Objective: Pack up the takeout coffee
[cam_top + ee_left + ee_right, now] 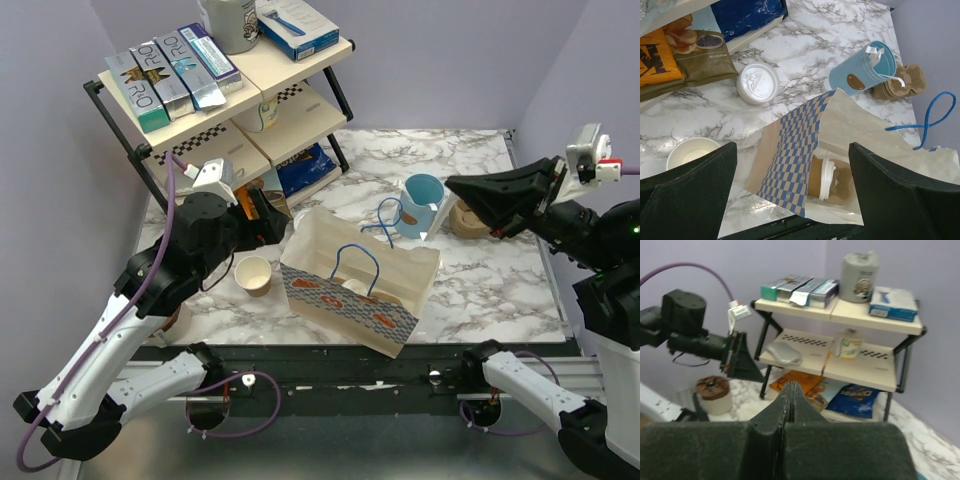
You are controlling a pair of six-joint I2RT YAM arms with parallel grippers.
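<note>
The takeout coffee lies on its side inside the paper bag, its long axis running 3 to 9 o'clock. The left tool gapes wide; the right tool is pinched together, empty.

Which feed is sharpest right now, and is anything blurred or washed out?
Left wrist view: crisp, the takeout coffee reads clearly inside the paper bag. Top external view: evenly lit, soft shadows only. Right wrist view: soft and slightly blurred across the shelf; the right gripper is a dark mass.

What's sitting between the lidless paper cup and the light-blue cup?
The paper bag, standing upright with the takeout coffee inside, fills that stretch; the top view shows it.
</note>
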